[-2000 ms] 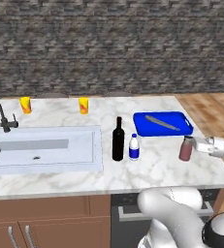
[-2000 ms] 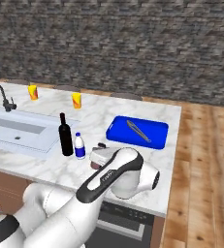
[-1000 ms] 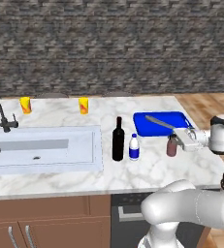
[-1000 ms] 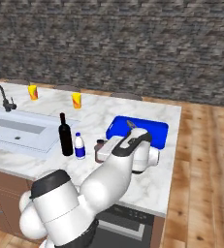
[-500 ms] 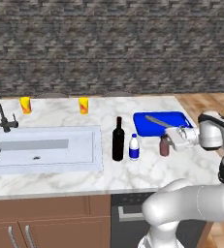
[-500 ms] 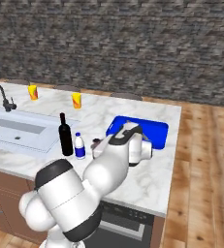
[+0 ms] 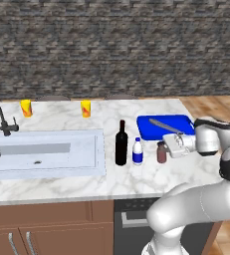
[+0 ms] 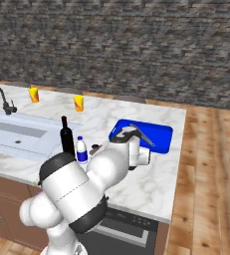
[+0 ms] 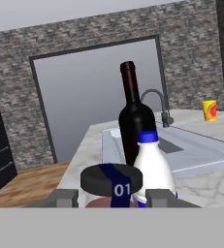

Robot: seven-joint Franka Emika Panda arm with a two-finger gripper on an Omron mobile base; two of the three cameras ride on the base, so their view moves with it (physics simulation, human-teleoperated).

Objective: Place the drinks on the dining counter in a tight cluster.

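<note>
Reddish-brown and capped in black, the tiny bottle (image 7: 161, 152) sits between the narrowed fingers of the gripper (image 7: 167, 148), which hold it by its sides from the right; in the hand view the black cap (image 9: 111, 179) lies squarely between the two fingertips (image 9: 64, 197), so the grip looks centred. It is held upright and low over the marble, apparently so it can be set down standing without tipping. It is carried just beside the small white bottle (image 7: 137, 151), which in turn stands close to the tall black wine bottle (image 7: 121, 144); the two standing bottles form the start of the cluster, and the third is being brought to their open right side, which is the free approach for the arm. Whether its base touches the top yet I cannot tell. The dining counter (image 7: 61, 185) is white veined marble over brown cabinets, with an inset sink (image 7: 42, 154) and a black faucet (image 7: 0, 119) to the left. A blue tray (image 7: 156, 128) with a grey tool lies behind the gripper, and two yellow cups (image 7: 85, 108) stand well apart at the far edge. Beyond are a dark stone wall and wooden floor.
</note>
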